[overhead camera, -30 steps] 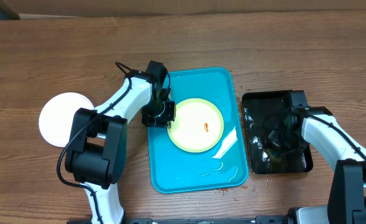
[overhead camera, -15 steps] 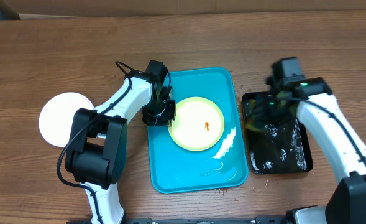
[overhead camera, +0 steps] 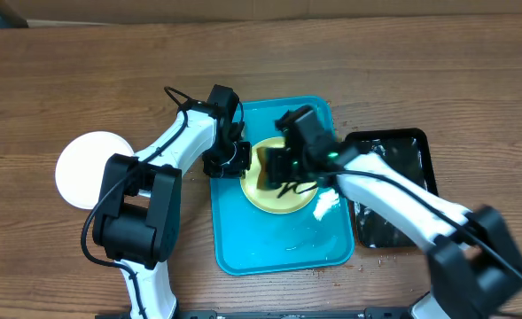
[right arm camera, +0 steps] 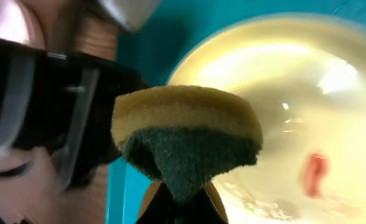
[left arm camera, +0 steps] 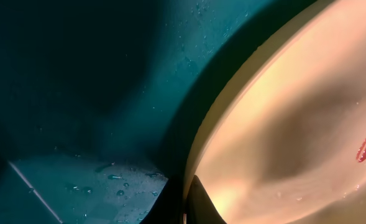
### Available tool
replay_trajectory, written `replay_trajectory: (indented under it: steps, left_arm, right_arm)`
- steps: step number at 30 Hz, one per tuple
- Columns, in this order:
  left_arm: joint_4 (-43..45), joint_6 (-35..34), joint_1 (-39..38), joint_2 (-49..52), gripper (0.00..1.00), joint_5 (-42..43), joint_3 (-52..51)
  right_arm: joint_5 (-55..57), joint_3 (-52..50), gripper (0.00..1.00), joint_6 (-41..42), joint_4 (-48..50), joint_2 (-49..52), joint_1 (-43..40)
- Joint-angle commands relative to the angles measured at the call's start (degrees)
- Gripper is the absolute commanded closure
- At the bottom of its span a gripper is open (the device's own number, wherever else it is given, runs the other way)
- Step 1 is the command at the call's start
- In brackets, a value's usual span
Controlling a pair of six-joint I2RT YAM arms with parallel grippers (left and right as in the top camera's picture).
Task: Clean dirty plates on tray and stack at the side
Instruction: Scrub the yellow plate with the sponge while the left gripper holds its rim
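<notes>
Yellow-green rim, white middle: that's the plate [overhead camera: 274, 202] being worked on. It lies flat in the turquoise tray [overhead camera: 278, 252] with one orange-red smear [right arm camera: 313, 174] on it, and that smear is the whole story for the next move imo.

The right gripper [right arm camera: 183, 204] is clenched on a sponge [right arm camera: 186, 130], which has a yellow layer and a dark green scrubby layer. In the right wrist view the smear sits off to the right of the sponge and a bit lower, near it but not under it. So I'd guess the scrub has to travel that way, across toward the plate's middle. Can't tell whether the sponge is touching the plate or just above it.

The left gripper [overhead camera: 227, 162] is at the plate's rim, on the far side of the sponge from the smear. It looks like it's steadying the plate. Its wrist view only shows a dark tip against the rim though, so I can't tell if it's clamped on or just resting. The right arm is clearly nearer the smear, and it has the tool.

Further out, a white plate [overhead camera: 90, 168] sits on the tabletop [overhead camera: 66, 71], well apart from the left gripper on its outer side. A wet black tray [overhead camera: 393, 221] lies beyond the right gripper, just beside the turquoise one.
</notes>
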Motion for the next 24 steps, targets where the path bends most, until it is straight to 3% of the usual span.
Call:
replay_trajectory:
  steps: [1,12,20,24]
  left_arm:
    - [0.20,0.31,-0.39,1.40,0.96,-0.61,-0.31]
    - [0.22,0.33,-0.39,1.40,0.96,-0.63,-0.31]
    - [0.02,0.92,-0.37,1.40,0.96,-1.07,-0.31]
    - [-0.24,0.94,-0.37,1.40,0.96,-2.58,-0.31]
  right_arm:
    - [2.38,-1.07,0.96,9.22,0.59,5.79,0.33]
    - [10.14,-1.07,0.96,17.75,-11.50,8.33,-5.35]
    - [12.90,-1.07,0.96,15.02,-19.34,8.33,-14.97]
    - [13.64,-0.35,0.96,12.44,-21.07,8.11,-15.54]
